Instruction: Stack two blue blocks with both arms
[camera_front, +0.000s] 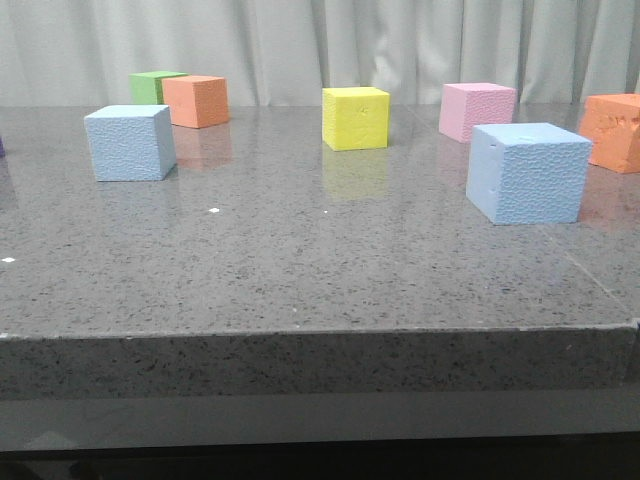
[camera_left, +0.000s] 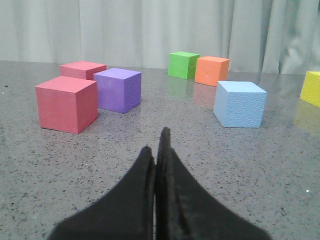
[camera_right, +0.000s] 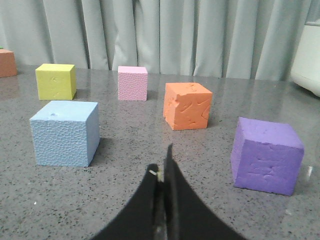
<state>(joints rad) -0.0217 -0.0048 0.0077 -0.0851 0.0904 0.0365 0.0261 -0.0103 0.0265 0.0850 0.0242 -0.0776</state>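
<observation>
Oddly, front view shows no arms. Left gripper (camera_left: 159, 145) and right gripper (camera_right: 162, 160) pinched together, empty; bodies cropped. Blue blocks (camera_front: 131, 142) (camera_front: 528, 172) well apart.

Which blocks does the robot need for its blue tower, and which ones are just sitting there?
Needed:
left blue block
right blue block
left gripper, shut
right gripper, shut

Just sitting there:
yellow cube
pink cube
green cube
orange cubes
purple cubes
red cubes

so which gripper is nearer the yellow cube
Right, probably. The yellow cube sits in the right gripper's wrist view, beyond a blue block. For the left gripper it's only at the frame edge.
</observation>
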